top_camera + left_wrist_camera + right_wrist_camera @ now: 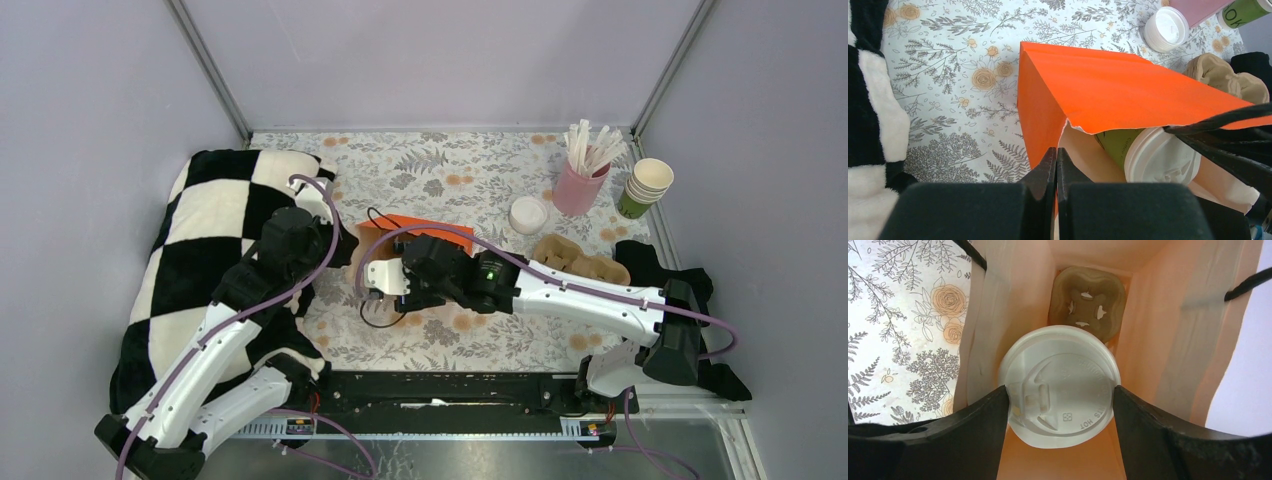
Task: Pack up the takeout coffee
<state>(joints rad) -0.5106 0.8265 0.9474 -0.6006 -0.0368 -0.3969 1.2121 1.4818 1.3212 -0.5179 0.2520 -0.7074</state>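
An orange paper bag (420, 225) stands on the floral table, its mouth facing up. My left gripper (1056, 152) is shut on the bag's mouth edge (1048, 125) and holds it up. The takeout coffee (1060, 385), a green cup with a white lid (1160, 157), sits in the bag's mouth. My right gripper (1060, 390) is shut on it, one finger pressing each side of the lid. A brown pulp carrier (1088, 307) rests at the bag's bottom, below the cup.
A second brown carrier (580, 262) lies right of the bag. A loose white lid (528, 214), a pink cup of stirrers (580, 185) and a stack of green cups (645, 188) stand at the back right. A checkered blanket (200, 260) fills the left side.
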